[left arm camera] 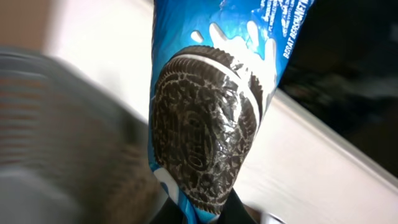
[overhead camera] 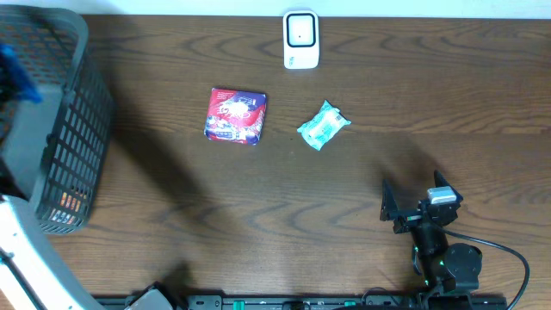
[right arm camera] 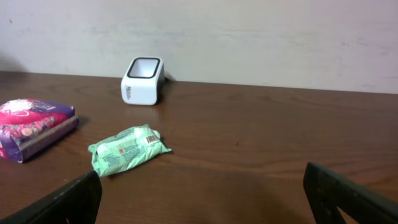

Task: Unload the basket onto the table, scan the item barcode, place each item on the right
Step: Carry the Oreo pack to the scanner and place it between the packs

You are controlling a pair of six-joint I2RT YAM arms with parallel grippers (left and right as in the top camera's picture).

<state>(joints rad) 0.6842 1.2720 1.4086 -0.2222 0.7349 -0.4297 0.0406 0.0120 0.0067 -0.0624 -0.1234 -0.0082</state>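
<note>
A blue packet [left arm camera: 208, 106], printed with an OREO biscuit and milk splash, is clamped by the left end effector [left arm camera: 204, 214]; the right end effector [right arm camera: 199, 198] is spread open.

Blue cookie packet [left arm camera: 208, 99] upright, lower end pinched by the left hand [left arm camera: 203, 215], blurred grey basket [left arm camera: 56, 130] at left

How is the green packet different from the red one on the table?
The green packet is smaller; the red packet is bigger and squarer. The green packet lies askew, the red packet nearly straight. The green packet shows a barcode on top; the red packet shows none. Both lie flat on the table, untouched.
</note>
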